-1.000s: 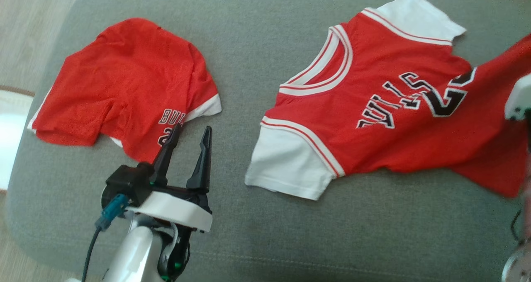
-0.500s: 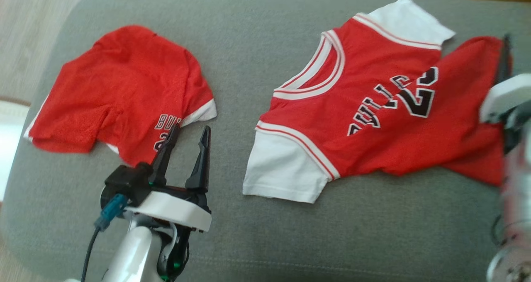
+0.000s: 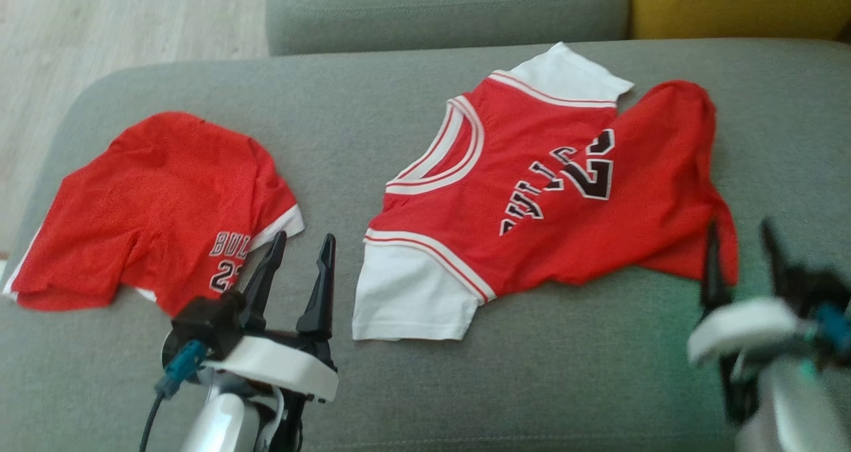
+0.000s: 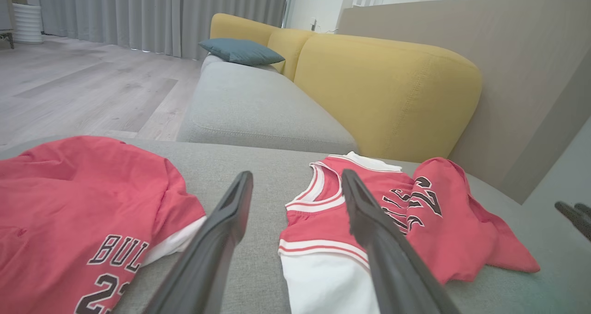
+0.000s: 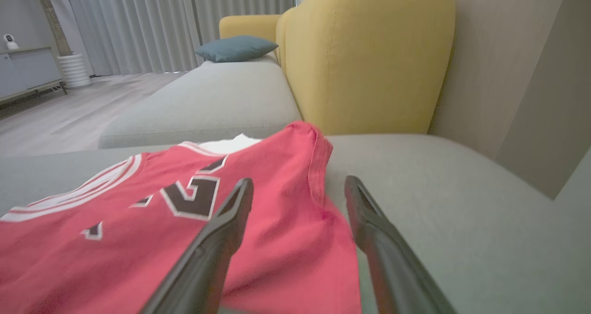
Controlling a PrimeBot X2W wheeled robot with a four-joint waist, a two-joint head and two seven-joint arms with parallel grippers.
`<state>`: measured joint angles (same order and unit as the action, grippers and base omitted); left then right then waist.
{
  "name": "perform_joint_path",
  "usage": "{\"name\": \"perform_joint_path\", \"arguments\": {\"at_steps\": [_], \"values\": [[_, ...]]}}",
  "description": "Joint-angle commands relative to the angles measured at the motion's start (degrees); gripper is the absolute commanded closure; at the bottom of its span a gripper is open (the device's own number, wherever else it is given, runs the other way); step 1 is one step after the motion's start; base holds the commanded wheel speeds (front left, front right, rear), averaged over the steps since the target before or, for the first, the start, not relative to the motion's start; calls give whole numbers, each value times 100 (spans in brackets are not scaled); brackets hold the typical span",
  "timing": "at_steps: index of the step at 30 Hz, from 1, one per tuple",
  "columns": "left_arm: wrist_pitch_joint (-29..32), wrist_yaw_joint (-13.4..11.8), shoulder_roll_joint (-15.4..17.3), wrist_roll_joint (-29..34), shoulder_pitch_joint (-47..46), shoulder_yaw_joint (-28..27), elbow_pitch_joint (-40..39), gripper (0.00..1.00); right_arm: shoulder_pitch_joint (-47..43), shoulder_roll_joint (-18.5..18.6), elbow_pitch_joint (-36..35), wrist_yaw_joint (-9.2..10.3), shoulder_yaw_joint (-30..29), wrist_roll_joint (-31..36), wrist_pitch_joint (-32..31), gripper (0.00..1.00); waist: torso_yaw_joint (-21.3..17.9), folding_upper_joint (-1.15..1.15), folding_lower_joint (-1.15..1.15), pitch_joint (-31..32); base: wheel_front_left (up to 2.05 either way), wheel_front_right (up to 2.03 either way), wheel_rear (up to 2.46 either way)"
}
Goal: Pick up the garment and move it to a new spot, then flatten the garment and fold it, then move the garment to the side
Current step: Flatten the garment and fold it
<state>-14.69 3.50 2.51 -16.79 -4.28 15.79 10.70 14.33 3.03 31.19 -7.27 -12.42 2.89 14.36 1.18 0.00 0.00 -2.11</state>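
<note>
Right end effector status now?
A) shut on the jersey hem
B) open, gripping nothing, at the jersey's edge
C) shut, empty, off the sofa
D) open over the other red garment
B: the right end effector has its fingers spread with nothing gripped, and the jersey lies loose on the sofa cushion just ahead of it.

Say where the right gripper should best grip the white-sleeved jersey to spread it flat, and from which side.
Probably the folded-over hem flap at the right end of the jersey, doubled back over the number. It lies nearest the open right gripper, so come in low from the robot's right and pinch its outer edge.
</note>
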Motion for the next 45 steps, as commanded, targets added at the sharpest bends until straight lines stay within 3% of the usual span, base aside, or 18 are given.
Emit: {"name": "perform_joint_path", "arguments": {"at_steps": [1, 8, 13, 21, 27, 36, 37, 38, 39, 45], "values": [[-31, -21, 37, -37, -139, -201, -217, 0, 70, -12, -237, -22, 241, -108, 62, 0, -70, 0, 0, 60, 0, 0, 0], [-31, 24, 37, -45, -78, -92, -63, 0, -647, -14, -817, -22, 761, -587, 63, 0, -205, 0, 0, 10, 0, 0, 0], [-31, 62, 37, -26, -135, 27, 263, 0, -559, -14, -994, -22, 693, -624, 63, 0, -238, 0, 0, -48, 0, 0, 0], [382, 128, 60, 41, -475, 391, 1705, 0, -495, -14, -1047, -22, 572, -731, 59, 0, -330, 0, 0, -261, 0, 0, 0], [397, 21, 105, 121, -740, 414, 2092, 0, -427, -15, -1053, -22, 544, -764, 60, 0, -434, 0, 0, -372, 0, 0, 0], [792, 215, 95, -25, -942, 661, 2508, 0, -311, -15, -907, -22, 372, -668, 21, 0, -503, 0, 0, -493, 0, 0, 0], [809, 230, 94, -55, -966, 671, 2524, 50, -288, -15, -877, -22, 342, -638, 0, 0, -500, 0, 0, -508, 0, 0, 0], [785, 235, 96, -78, -992, 661, 2526, 80, -264, -15, -839, -22, 307, -604, -30, 0, -490, 0, 0, -525, 0, 0, 0], [768, 241, 99, -96, -1017, 658, 2530, 100, -238, -15, -790, -22, 268, -603, -66, 0, -472, 0, 0, -542, 0, 0, 0], [411, 264, 121, -212, -1125, 580, 2381, 100, -35, -15, -365, -22, -21, -628, -335, 0, -320, 0, 0, -616, 0, 0, 0]]}}
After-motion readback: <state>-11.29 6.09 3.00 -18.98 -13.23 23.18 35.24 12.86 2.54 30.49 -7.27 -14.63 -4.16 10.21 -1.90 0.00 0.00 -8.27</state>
